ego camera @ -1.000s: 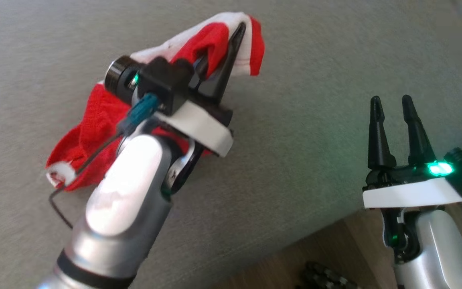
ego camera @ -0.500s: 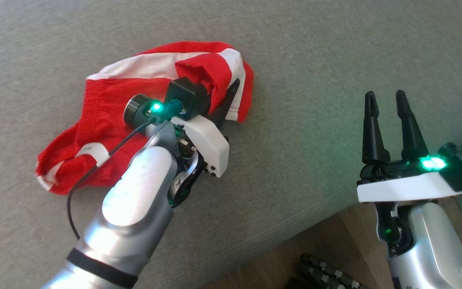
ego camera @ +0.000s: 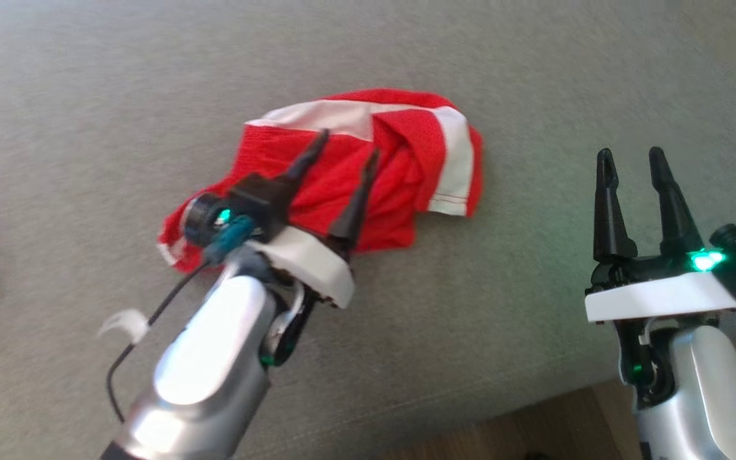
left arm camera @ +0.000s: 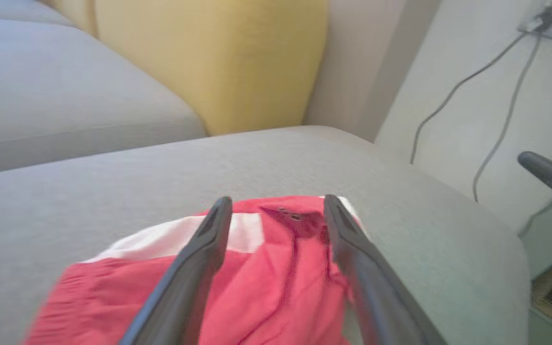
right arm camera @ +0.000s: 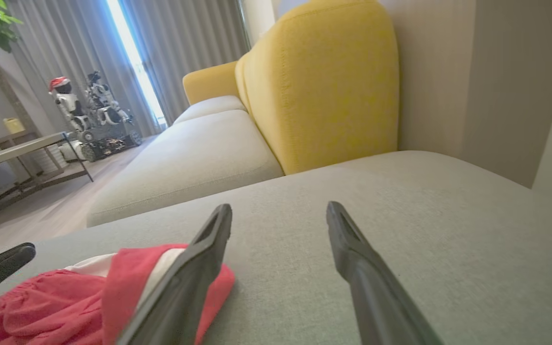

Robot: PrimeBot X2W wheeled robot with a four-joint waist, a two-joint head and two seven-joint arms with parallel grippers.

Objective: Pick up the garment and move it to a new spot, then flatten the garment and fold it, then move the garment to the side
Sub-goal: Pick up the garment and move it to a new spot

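Note:
The garment is red with white bands and lies crumpled on the grey sofa cushion. My left gripper hovers just over its near side, open, with nothing between the fingers. In the left wrist view the garment spreads under and between the spread fingers of the left gripper. My right gripper stands open and empty to the right, apart from the cloth. In the right wrist view the right gripper points over bare cushion, with the garment at lower left.
A yellow backrest stands behind the cushion, with a wall and hanging cables to the right. The cushion's front edge drops to wooden floor. A low table and another robot stand far off.
My left gripper has opened and let go of the garment, which dropped from a lifted bunch onto the cushion. The head camera has shifted. The right gripper stayed open.

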